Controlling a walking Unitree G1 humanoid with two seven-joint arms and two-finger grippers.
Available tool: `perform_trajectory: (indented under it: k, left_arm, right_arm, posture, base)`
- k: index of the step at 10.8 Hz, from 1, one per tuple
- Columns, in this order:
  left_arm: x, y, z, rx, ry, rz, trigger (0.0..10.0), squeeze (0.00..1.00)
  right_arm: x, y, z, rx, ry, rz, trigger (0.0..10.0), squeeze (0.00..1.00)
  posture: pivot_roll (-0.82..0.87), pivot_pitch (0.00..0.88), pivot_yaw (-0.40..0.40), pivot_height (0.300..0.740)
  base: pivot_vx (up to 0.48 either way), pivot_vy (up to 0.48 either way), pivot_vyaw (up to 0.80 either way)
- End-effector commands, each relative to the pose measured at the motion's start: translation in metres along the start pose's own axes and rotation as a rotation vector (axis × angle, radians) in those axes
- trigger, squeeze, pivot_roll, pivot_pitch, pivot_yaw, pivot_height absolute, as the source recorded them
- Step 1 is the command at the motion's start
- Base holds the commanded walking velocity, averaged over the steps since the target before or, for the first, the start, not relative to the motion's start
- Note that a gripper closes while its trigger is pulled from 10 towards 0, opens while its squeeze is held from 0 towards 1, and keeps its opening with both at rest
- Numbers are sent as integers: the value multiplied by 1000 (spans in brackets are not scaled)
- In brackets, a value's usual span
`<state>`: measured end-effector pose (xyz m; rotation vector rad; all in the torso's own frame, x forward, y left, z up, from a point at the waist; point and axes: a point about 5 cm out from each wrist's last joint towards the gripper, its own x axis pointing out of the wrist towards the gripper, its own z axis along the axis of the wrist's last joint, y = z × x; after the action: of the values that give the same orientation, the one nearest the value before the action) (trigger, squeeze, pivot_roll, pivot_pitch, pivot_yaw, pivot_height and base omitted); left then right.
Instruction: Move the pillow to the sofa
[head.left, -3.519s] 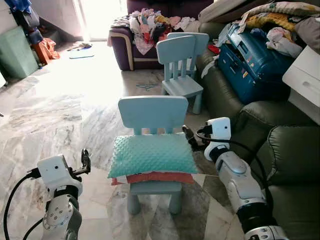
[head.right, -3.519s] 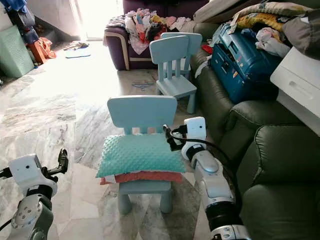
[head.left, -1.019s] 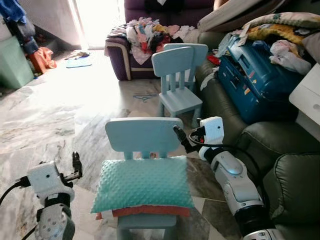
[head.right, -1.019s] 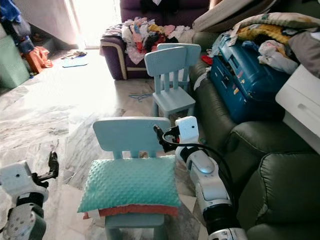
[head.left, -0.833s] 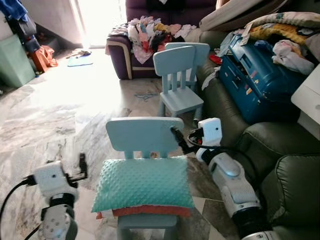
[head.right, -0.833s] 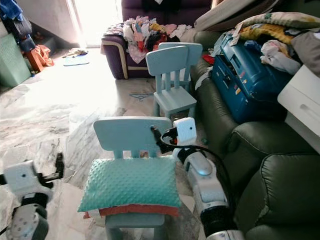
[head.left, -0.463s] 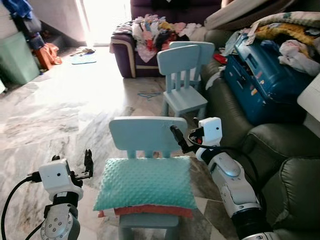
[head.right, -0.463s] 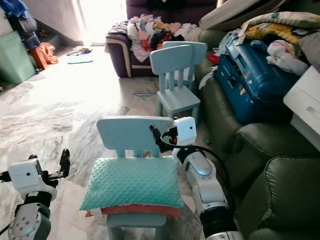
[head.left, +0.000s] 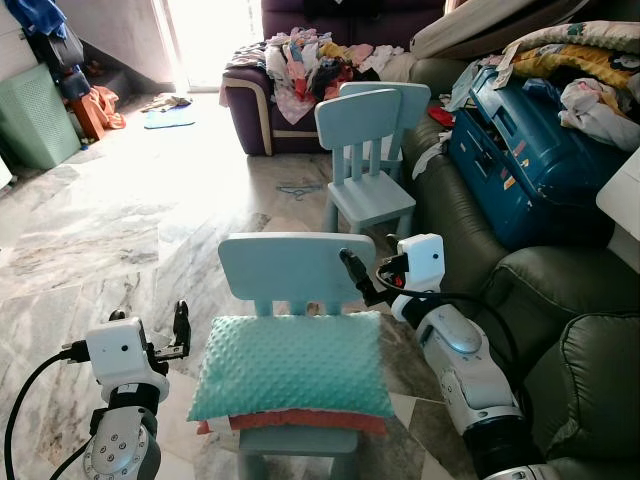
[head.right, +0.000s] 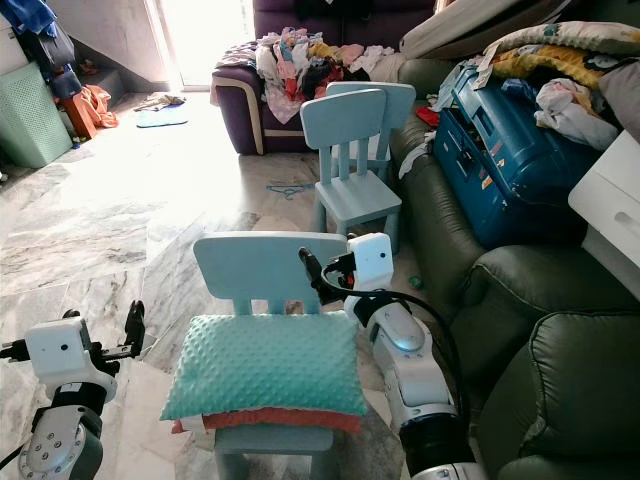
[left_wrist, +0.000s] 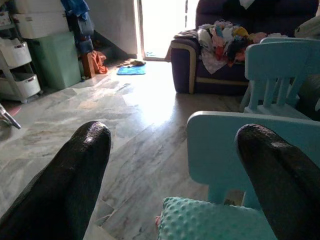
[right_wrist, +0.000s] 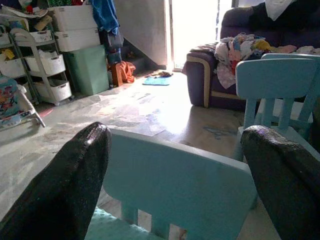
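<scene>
The teal pillow (head.left: 290, 365) lies flat on the seat of a small light blue chair (head.left: 295, 264), on top of a red cushion (head.left: 300, 421) whose edge shows under it. The chair's backrest stands just behind the pillow, at 12 o'clock from it.

The left hand (head.left: 180, 328) hovers over the floor near the pillow's edge at 9 o'clock, not touching it; in the left wrist view its two black fingers (left_wrist: 67, 185) are spread apart and hold nothing, with the pillow's corner and the chair back between them. The right hand (head.left: 349, 267) is at the backrest's upper corner, about 1 o'clock from the pillow, with fingers (right_wrist: 60, 192) likewise spread and empty, the backrest between them.

The green sofa (head.left: 545, 310) lies at 3 o'clock from the chair. Its far cushions carry a blue suitcase (head.left: 520, 150) with clothes and bedding piled on it; a white drawer unit (head.left: 620, 195) sits at the frame's edge. A second blue chair (head.left: 370, 150) stands at 12 o'clock, close to the sofa's front, with a purple sofa heaped with laundry (head.left: 300, 60) beyond it. The marble floor (head.left: 120, 220) spreads toward 10 o'clock, where a green bin (head.left: 40, 115) stands
</scene>
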<state>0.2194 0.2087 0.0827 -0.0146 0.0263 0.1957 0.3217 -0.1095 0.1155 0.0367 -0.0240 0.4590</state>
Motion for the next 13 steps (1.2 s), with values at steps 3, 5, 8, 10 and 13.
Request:
perform_trajectory:
  k: [3, 5, 8, 10, 13]
  left_arm:
    - [0, 1, 2, 1, 5, -5, 10000, 0]
    - [-1, 2, -1, 12, 26, -2, 10000, 0]
    - [-3, 2, -3, -4, 35, -2, 10000, 0]
    - [-3, 3, -3, -16, 41, -2, 10000, 0]
    - [-4, 5, -2, -29, 35, -1, 10000, 0]
  right_arm:
    - [0, -1, 3, -15, -8, -2, 10000, 0]
    - [-2, -1, 1, -19, 1, -4, 10000, 0]
    - [-3, -2, -1, -24, 9, -6, 10000, 0]
    - [-4, -2, -1, -26, 10, -4, 10000, 0]
    - [-4, -1, -1, -28, 10, -1, 10000, 0]
  posture:
    - [-126, 8, 27, 740]
    - [-127, 12, 25, 740]
    - [-130, 14, 28, 740]
    - [-131, 13, 29, 740]
    - [-131, 12, 30, 740]
  base:
    - [0, 0, 0]
    - [0, 0, 0]
    - [0, 0, 0]
    - [0, 0, 0]
    - [334, 177, 0]
